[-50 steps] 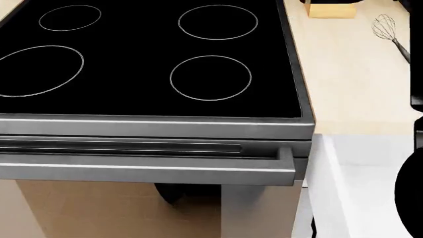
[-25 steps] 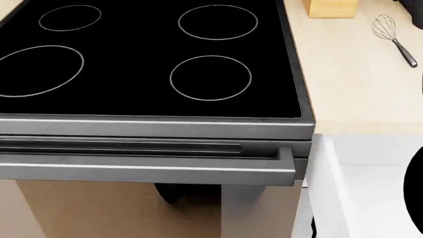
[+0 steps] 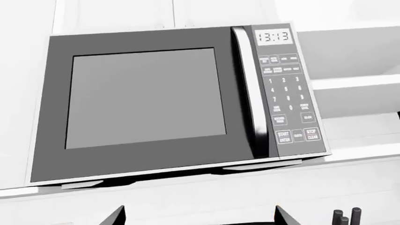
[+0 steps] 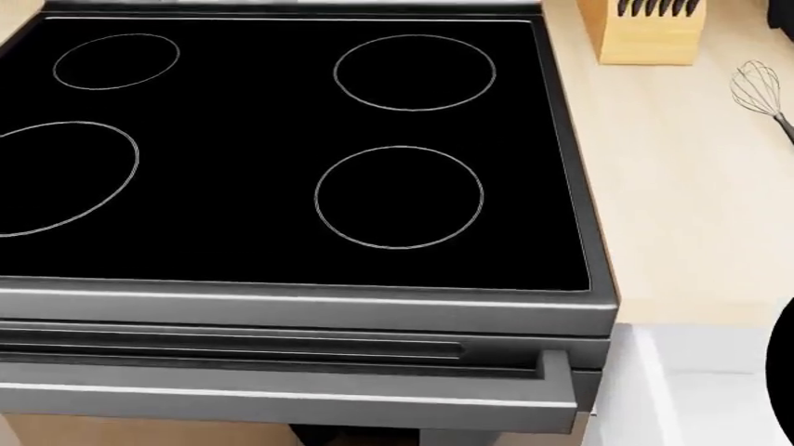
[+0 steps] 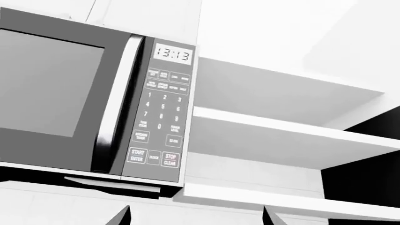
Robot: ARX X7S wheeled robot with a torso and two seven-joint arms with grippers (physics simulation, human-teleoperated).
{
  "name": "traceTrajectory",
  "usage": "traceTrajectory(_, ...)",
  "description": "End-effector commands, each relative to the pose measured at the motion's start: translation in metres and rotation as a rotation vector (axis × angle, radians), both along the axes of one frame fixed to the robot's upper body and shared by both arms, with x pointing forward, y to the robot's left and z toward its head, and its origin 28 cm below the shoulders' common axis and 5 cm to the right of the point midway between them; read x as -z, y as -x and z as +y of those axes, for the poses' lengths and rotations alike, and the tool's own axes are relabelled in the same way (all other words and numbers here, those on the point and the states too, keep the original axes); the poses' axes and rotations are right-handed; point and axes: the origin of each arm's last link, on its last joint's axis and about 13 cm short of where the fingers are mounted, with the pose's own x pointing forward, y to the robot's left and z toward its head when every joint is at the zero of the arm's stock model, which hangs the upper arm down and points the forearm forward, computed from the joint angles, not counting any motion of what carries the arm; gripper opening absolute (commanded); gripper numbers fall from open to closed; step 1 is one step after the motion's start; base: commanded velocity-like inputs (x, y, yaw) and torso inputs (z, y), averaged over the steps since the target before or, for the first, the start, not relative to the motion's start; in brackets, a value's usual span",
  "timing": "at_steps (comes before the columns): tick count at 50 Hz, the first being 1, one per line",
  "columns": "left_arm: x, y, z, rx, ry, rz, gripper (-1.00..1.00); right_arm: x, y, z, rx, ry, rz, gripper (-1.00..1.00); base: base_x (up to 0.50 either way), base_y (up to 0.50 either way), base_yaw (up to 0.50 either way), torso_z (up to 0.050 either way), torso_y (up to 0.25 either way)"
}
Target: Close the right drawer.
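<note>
The head view looks down on a black glass cooktop with four ring-marked zones, framed by a grey metal stove front carrying a long grey handle. To the right of the stove lies the beige counter. At its far edge stands a wooden knife block with dark knife handles in its slots; a wire whisk lies on the surface near the right border, well apart from the block. The right drawer appears at the lower right of the head view, directly beside the stove front and below the front edge of the counter; its white side wall and white interior are exposed, so it stands pulled out. Its front and handle lie outside the frame. A black rounded shape at the right border overlaps the drawer area; it cannot be identified. Both wrist views face a microwave with a vertical silver handle, a keypad and a display reading 13:13; white shelves run beside it. Left pincer: two dark finger tips show, set wide apart, released and empty. Right pincer: the same condition, tips spread, nothing between them.
</note>
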Motion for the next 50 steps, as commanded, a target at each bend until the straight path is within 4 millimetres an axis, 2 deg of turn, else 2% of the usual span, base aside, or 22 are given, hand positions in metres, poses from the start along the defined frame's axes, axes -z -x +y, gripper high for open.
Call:
traceTrajectory(1,-0.0013,0.0022,0.001,-0.002,-0.001,-0.004,1.0,0.0007,-0.0007,-0.0003,0.001,-0.004,-0.009,1.0,0.24,0.0,0.0,0.0,0.012)
traceTrajectory(6,-0.002,0.0034,0.0017,-0.003,0.0,-0.005,1.0,0.0018,-0.001,0.0019,-0.006,0.0,0.019,1.0,-0.01,0.0,-0.09,0.0,0.003)
traceTrajectory(50,-0.0024,0.0014,0.001,-0.011,-0.006,-0.011,1.0,0.0062,-0.0019,-0.0012,-0.002,0.003,0.034,1.0,-0.1,0.01,-0.5,0.0,0.0)
